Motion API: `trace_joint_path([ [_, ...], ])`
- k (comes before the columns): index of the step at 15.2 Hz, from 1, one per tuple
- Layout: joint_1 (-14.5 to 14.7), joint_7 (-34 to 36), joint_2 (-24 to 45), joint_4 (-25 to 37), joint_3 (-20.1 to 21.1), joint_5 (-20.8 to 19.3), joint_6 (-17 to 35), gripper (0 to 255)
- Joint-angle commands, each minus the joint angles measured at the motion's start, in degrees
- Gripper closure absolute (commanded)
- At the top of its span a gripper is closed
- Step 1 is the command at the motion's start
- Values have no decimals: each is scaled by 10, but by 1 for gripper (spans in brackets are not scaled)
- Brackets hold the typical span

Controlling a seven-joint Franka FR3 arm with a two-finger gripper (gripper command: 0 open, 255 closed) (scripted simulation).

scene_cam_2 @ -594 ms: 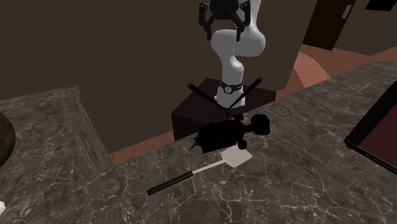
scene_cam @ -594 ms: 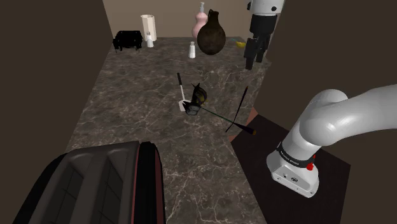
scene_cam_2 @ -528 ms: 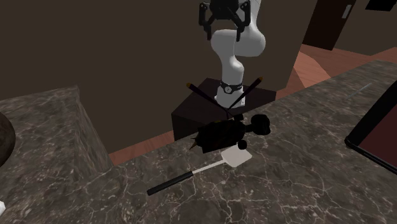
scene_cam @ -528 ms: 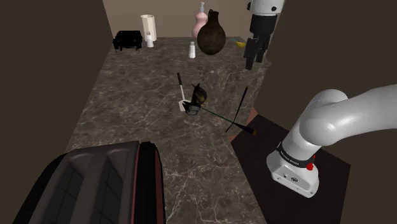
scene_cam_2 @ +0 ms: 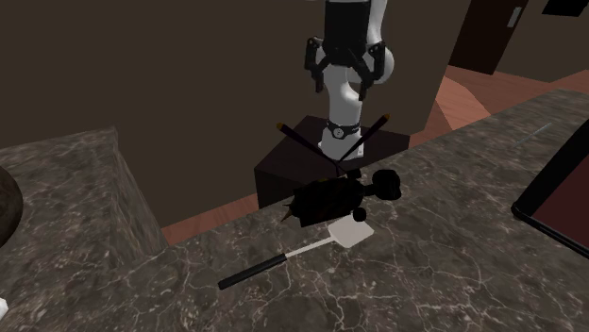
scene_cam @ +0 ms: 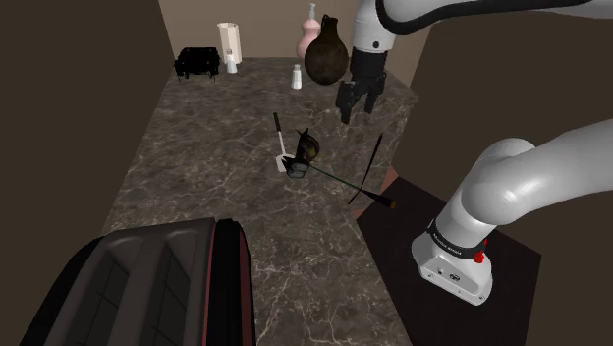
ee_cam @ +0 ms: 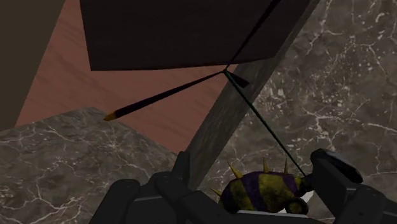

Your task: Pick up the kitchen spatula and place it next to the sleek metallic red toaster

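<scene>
Spatula [scene_cam: 280,138] lies flat on the marble counter [scene_cam: 196,147], its white blade just beside the spiky toy [scene_cam: 306,149] and its dark handle pointing away from the toy twd the back wall. Gripper [scene_cam: 358,106] hangs in the air above the toy and off to 1 side, jaws apart, nothing held. In the wrist view the toy shows beyond the 2 fingers [ee_cam: 331,167], untouched. Toaster [scene_cam: 147,285], dark w/ a red stripe, stands well apart from the toy, opposite the handle's tip. Step in hand, I'd say: approach, no grasp yet. Next move prob. calls for centring over the handle beyond the toy, fingers across it, then lowering w/o bumping the toy or the 2 thin rods [scene_cam: 365,172] near it.
</scene>
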Motion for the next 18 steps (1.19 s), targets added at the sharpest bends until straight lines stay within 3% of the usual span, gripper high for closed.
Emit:
trace_joint_path([
  [1,-7,34,32,-3,18,3,51,0],
  [6,-28,128,121,10,67,-6,162,0],
  [10,-52,213,203,38,104,-36,238,0],
  [14,-76,312,292,81,133,-94,299,0],
  [18,-92,423,383,139,148,-177,338,0],
])
